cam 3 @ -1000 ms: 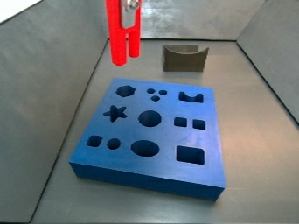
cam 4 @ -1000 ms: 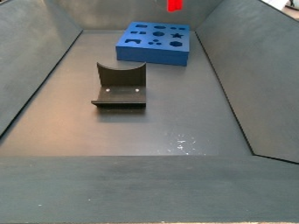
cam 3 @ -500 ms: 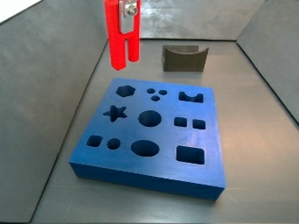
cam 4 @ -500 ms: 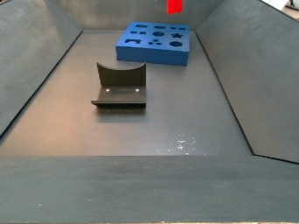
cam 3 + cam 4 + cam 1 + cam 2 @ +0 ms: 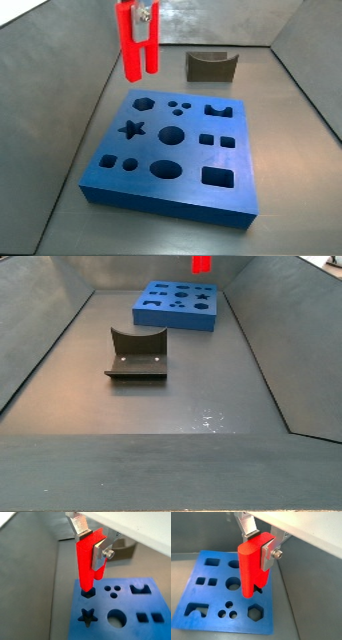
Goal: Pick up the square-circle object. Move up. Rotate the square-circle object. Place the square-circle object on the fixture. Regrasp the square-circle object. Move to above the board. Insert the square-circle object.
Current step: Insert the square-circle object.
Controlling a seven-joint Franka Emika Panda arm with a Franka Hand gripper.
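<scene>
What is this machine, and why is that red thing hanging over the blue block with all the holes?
It's a robot arm seen by four cameras: two ride on its wrist, two watch from beside the grey floor. Its gripper is two silver plates that pinch things. Right now it pinches the square-circle object, the long red piece, which hangs upright in the air above the board. The board is the blue slab with star, round and square holes. The fixture, a dark holder, stands apart on the floor with nothing on it. In a side view only the red piece's lower end shows.
</scene>
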